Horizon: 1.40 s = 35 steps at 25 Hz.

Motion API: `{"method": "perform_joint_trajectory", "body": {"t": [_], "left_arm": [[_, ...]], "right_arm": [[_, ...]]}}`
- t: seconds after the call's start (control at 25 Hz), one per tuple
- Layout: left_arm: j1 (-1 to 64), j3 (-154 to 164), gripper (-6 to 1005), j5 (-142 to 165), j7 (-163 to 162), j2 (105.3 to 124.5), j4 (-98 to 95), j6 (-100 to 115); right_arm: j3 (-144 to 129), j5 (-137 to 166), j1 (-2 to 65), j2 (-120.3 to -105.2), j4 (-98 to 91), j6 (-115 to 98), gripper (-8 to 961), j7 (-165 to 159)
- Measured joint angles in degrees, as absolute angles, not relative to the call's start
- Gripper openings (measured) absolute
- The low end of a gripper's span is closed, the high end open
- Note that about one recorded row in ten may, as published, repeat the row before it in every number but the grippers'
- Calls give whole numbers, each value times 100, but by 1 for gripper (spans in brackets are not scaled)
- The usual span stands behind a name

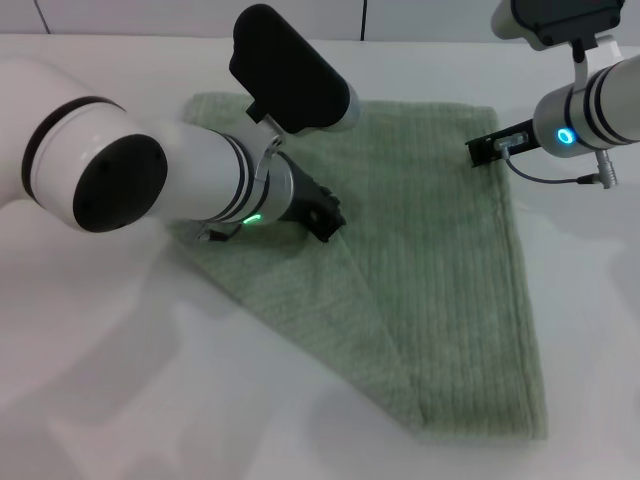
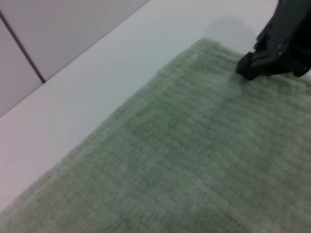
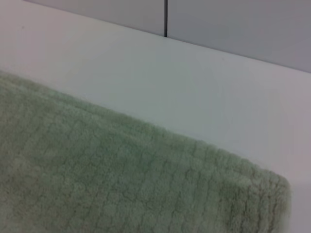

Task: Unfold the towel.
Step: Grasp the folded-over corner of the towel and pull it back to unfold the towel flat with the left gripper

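The pale sage-green towel (image 1: 440, 260) lies on the white table (image 1: 120, 400), folded over into a rough triangle with a diagonal fold running toward the near right corner. My left gripper (image 1: 326, 216) is low on the towel's middle left, at the edge of the folded layer. My right gripper (image 1: 484, 150) sits at the towel's far right corner, touching the cloth. The left wrist view shows the ribbed towel (image 2: 194, 145) with the right gripper (image 2: 253, 65) at its far corner. The right wrist view shows the towel's far corner (image 3: 97, 184) close up.
The table's far edge meets a pale panelled wall (image 1: 200, 15). A grey cable (image 1: 560, 180) hangs from the right wrist above the table. My left forearm (image 1: 150, 170) covers the towel's left part.
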State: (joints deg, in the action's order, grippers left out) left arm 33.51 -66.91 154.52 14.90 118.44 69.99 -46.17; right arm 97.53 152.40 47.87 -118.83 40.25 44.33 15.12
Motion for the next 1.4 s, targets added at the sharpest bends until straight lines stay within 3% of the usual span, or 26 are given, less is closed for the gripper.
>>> {"method": "perform_joint_trajectory", "body": {"t": [0.24,0.36,0.72,1.4], "left_arm": [[3146,-6782,77,15475,1469,11835,7849,-5364],[3028,-6926,51,15629,1436,11838,8421,-6012],[3065,-7105,57,16277,1006,11841,9281,-7678],[3096,-7289,67,16491,748,11849,9287,-8869]], "right_arm": [[9772,15241,4770,-11882,4016,4408,-1,1512],[9774,15241,4770,-11877,4015,4406,-2,1512],[9774,15243,4803,-11874,3962,4397,-2,1512],[9749,15249,4810,-11874,3849,4313,-2,1512]]}}
